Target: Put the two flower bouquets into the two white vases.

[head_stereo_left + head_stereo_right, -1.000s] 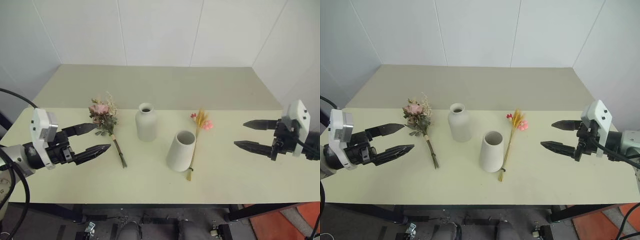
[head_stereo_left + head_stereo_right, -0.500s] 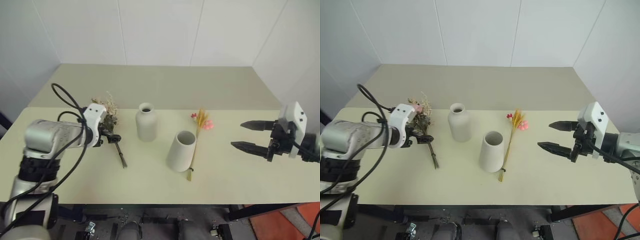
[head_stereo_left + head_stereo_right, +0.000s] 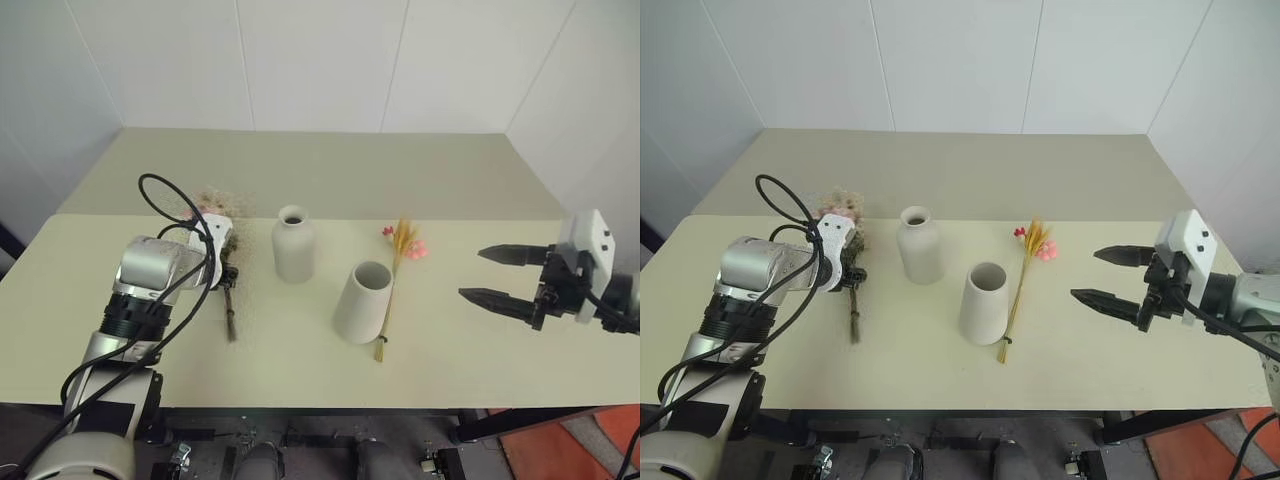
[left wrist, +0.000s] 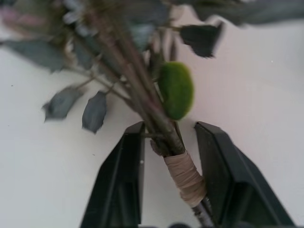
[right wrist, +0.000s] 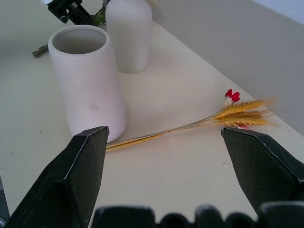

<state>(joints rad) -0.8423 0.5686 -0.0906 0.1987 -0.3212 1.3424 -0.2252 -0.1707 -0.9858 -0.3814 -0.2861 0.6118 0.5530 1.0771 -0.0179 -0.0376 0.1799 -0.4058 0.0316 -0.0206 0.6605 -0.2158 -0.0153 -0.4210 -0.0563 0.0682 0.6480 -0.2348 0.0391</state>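
My right claw [image 3: 1102,276] hung wide open and empty above the tabletop [image 3: 450,360]. Beyond its fingers the slim bouquet [image 5: 190,126] lay flat beside the cone vase [image 5: 88,78], the bottle vase [image 5: 128,33] behind. My left claw [image 4: 168,156] was closing around the bushy bouquet [image 4: 142,90] at its wrapped stems, left of the bottle vase.

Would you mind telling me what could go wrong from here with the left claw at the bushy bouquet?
The left claw straddles the bushy bouquet just above its paper wrap, but its fingers do not look tight on the stems, so a lift might let them slip. The bottle-shaped vase stands close by with a narrow mouth: the bundle could snag there or tip it.
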